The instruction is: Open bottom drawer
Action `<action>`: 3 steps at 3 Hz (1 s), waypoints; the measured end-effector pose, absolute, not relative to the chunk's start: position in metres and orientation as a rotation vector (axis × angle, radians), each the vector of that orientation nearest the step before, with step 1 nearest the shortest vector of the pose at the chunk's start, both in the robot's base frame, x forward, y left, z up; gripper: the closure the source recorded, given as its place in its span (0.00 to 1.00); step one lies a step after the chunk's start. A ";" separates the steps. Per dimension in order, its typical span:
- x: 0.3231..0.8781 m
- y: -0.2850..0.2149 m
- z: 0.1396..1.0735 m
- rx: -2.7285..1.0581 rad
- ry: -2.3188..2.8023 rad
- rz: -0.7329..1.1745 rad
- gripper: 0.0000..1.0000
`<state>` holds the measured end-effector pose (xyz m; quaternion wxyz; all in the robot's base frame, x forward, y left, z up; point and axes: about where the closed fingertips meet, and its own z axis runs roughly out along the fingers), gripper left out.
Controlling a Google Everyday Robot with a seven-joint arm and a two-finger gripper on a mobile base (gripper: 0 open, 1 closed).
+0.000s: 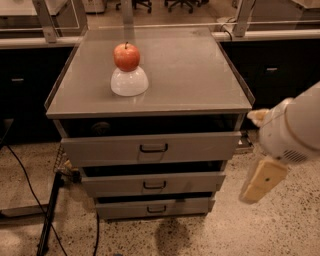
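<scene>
The scene is a room with a speckled stone floor [280, 230], and in the middle of it stands a grey metal cabinet [150, 100] with a flat, smooth top that has a low raised rim on the left and right sides. On this top, towards the front left, there is a white bowl [129, 81] turned upside down, and a red apple [126, 56] sits on top of it. Behind the cabinet run dark low cupboards [280, 75] under a pale counter edge, and above them metal posts and the feet of office chairs [177, 5] can be seen. On the left side, black cables [27, 175] lie on the floor near the cabinet. The cabinet has three grey drawers, one under the other, each with a small dark loop handle at the centre and a dark gap above its front. The bottom drawer [156, 206] is the lowest one, just above the floor, and its front looks the narrowest. The robot arm [295, 130], white and rounded, comes in from the right edge, beside the cabinet and apart from it. The gripper [262, 181] hangs below it, cream coloured and pointing down to the left, at the height of the middle drawer [152, 184], touching nothing. It is wide open.
</scene>
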<state>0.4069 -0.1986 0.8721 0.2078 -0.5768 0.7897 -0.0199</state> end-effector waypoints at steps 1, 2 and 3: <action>0.393 -0.190 0.813 -1.565 2.228 -0.008 0.00; 0.390 -0.191 0.800 -1.566 2.236 -0.008 0.00; 0.389 -0.195 0.782 -1.604 2.234 -0.057 0.00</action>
